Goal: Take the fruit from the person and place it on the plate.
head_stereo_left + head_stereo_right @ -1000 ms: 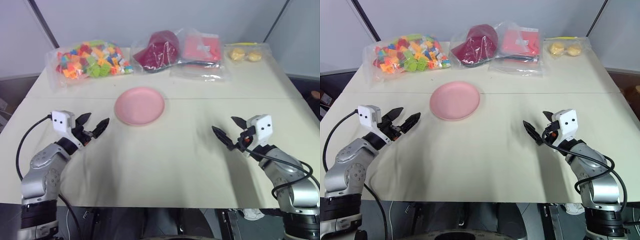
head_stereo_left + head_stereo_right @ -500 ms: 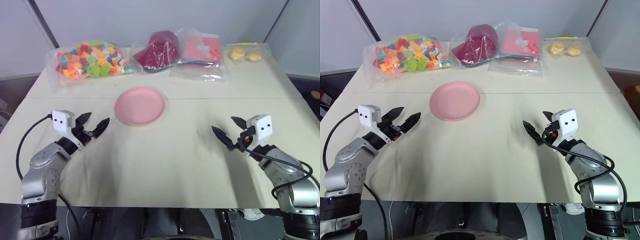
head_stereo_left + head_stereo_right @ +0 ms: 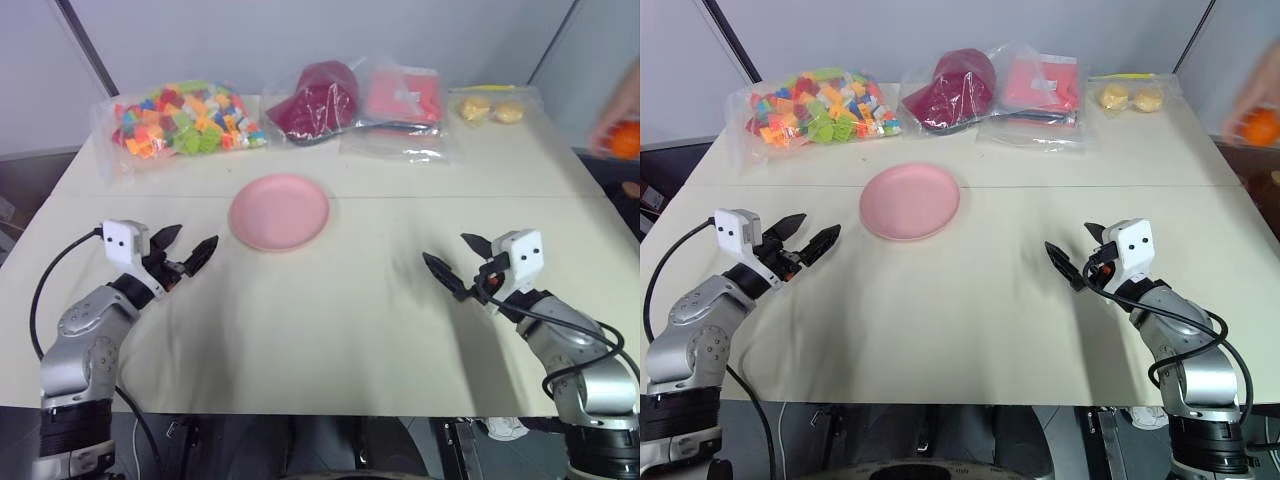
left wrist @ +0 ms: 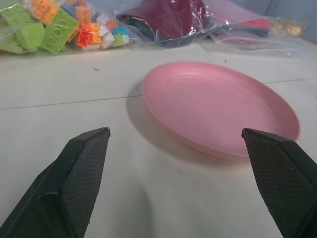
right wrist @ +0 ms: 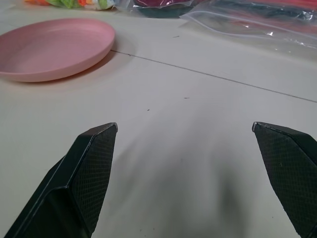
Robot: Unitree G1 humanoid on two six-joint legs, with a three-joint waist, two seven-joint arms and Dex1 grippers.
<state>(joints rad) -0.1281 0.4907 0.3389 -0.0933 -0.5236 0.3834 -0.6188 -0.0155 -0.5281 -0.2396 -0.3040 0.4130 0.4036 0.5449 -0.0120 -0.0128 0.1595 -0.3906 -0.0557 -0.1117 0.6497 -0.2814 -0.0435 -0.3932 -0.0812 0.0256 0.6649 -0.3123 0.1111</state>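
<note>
I see both tools, left tool [image 3: 184, 258] and right tool [image 3: 458, 267], spread wide and empty above the desk [image 3: 330, 300]. The pink plate [image 3: 279, 211] lies between them. A person's hand [image 3: 618, 110] holds the orange fruit [image 3: 625, 139] at far right.

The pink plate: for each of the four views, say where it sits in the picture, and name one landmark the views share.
Left eye view: plate, upper centre-left.
Right eye view: plate, upper centre-left.
Left wrist view: plate, centre to right, beyond the open left gripper.
Right wrist view: plate, upper left corner.
Shared landmark: the table seam running just behind the plate.
</note>
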